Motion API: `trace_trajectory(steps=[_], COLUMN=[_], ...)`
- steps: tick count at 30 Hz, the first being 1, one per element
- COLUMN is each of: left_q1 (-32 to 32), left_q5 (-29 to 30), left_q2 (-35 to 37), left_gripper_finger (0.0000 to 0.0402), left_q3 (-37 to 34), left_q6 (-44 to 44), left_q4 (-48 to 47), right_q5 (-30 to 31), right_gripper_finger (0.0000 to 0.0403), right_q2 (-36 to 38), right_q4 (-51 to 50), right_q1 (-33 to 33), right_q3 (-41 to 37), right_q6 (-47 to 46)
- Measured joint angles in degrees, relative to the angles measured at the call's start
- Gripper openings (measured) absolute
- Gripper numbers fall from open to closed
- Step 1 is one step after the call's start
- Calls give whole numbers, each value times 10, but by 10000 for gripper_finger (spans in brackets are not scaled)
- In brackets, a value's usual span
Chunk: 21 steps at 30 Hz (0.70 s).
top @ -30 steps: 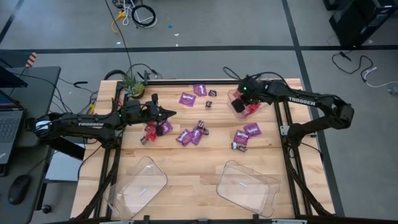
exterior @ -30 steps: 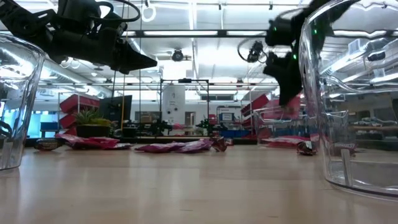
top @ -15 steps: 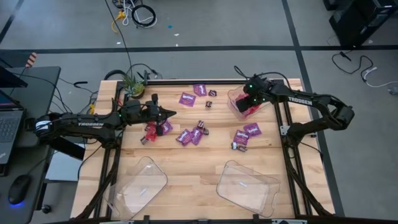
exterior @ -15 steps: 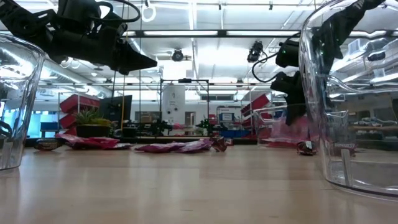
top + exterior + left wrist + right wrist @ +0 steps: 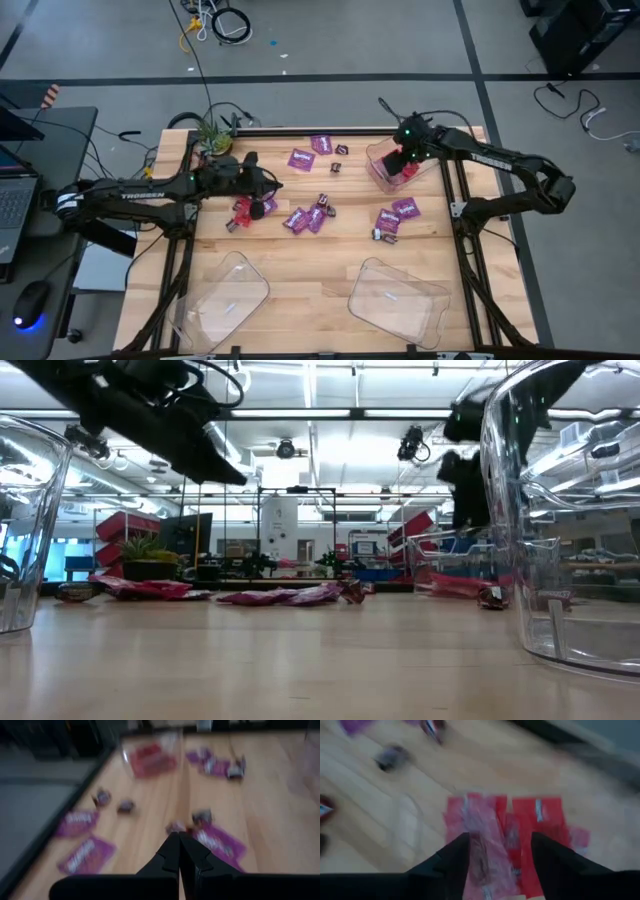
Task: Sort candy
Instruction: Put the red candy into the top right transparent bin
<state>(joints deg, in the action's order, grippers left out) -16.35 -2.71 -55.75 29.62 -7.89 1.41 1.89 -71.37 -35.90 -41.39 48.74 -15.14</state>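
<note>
Desk [image 5: 300, 260]: purple packets [image 5: 305, 218] scattered mid-desk. Clear tray [image 5: 378, 160] at far right holds red packets [image 5: 520, 840]. Right tool [image 5: 500, 851] spread, empty, directly over those. Left tool [image 5: 179, 851] pressed together, empty, above a purple packet [image 5: 220, 842] with small brown pieces [image 5: 189, 821] just ahead.

Three clear trays [image 5: 228, 290], two arms [image 5: 130, 193], one plant [image 5: 212, 135].

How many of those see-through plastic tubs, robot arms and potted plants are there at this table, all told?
Clear plastic tubs: 3
Robot arms: 2
Potted plants: 1
Total: 6
</note>
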Motion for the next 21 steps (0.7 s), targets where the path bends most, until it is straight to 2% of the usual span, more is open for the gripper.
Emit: trace_trajectory(steps=[6, 11, 15, 21], left_q1=[20, 35, 45, 68], left_q5=[27, 102, 108, 127], left_q2=[0, -2, -20, -74], left_gripper_finger=[4, 38, 86, 157], left_q3=[70, 81, 81, 76], left_q6=[54, 69, 87, 112], left_q4=[-220, -332, -383, -385], right_q5=[3, 48, 92, 135], right_gripper_finger=[219, 216, 215, 215], right_q2=[69, 105, 111, 109], right_q4=[-15, -16, -12, -5], right_q1=[51, 123, 185, 244], right_q3=[37, 37, 37, 37], right_q6=[14, -1, -12, -24])
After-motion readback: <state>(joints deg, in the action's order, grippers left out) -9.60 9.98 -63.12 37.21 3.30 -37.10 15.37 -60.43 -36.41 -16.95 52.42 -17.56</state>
